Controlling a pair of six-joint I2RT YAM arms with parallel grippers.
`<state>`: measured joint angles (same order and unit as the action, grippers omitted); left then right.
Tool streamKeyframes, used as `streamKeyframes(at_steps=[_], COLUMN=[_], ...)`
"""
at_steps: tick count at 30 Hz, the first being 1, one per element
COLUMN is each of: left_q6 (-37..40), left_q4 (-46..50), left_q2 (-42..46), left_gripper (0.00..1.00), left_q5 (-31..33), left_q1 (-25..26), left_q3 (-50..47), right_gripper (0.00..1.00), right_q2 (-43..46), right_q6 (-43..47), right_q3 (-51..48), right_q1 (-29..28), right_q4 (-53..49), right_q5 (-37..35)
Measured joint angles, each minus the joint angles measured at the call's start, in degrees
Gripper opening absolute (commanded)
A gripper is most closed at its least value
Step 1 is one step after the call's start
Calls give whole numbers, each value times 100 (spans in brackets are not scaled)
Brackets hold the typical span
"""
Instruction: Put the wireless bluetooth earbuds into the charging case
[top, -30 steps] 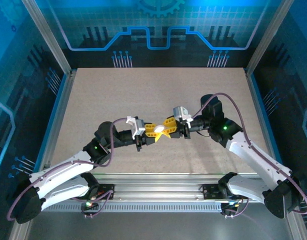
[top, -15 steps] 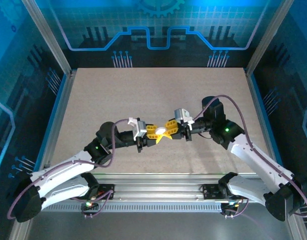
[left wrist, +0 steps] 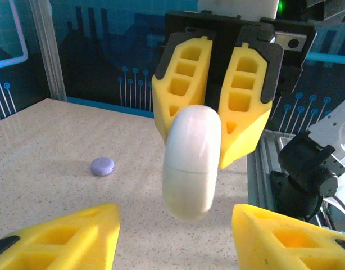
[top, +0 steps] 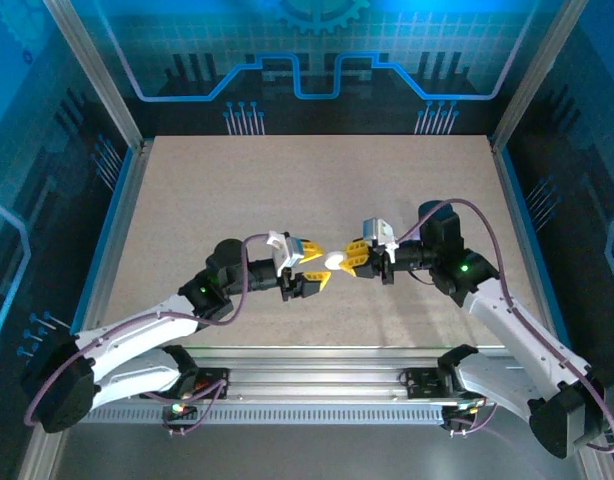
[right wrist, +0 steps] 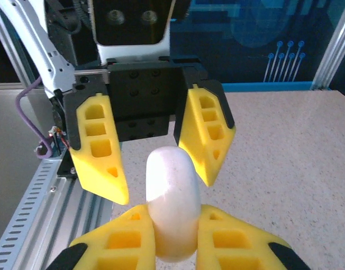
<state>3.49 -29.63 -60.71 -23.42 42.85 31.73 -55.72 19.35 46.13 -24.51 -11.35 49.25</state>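
The white, pebble-shaped charging case [top: 335, 260] hangs above the table between the two arms, its lid closed. My right gripper [top: 347, 262] is shut on one end of it, and its yellow fingers [right wrist: 127, 239] press both sides of the case [right wrist: 171, 202]. My left gripper [top: 320, 265] faces it from the left and is open. Its fingers [left wrist: 66, 236] stand apart on either side of the case's free end [left wrist: 192, 169] without touching it. The earbuds are out of view.
A small pale purple oval piece [left wrist: 102, 166] lies on the speckled tabletop [top: 287, 190] beyond the case. The metal rail [top: 317, 365] runs along the near edge by the arm bases. Blue side walls enclose the table.
My left gripper has let go of the case and opened. My right gripper, with the case in it, has shifted a little to the right.
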Motion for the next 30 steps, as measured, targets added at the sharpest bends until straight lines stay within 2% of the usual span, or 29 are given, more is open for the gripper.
streamKeyframes(at_steps=[1, 3, 12, 19, 30], left_q6=[7, 7, 46, -61, -170], left_q4=[7, 20, 164, 420, 940], left_q2=[-39, -118, -452, -612, -785], left_gripper=[62, 71, 72, 71, 70], left_q5=[28, 83, 466, 1084, 1637], left_q1=[0, 0, 0, 0, 0], left_q3=[2, 2, 9, 131, 348], right_gripper=[9, 9, 9, 9, 10], right_q2=[0, -15, -396, -901, -2312], right_q6=[-2, -24, -131, -330, -935], right_q3=[-28, -72, -120, -101, 822], right_q1=[59, 175, 610, 890, 1047], right_q4=[-28, -85, -396, -651, -1377], right_q5=[-22, -46, -275, -597, -1556])
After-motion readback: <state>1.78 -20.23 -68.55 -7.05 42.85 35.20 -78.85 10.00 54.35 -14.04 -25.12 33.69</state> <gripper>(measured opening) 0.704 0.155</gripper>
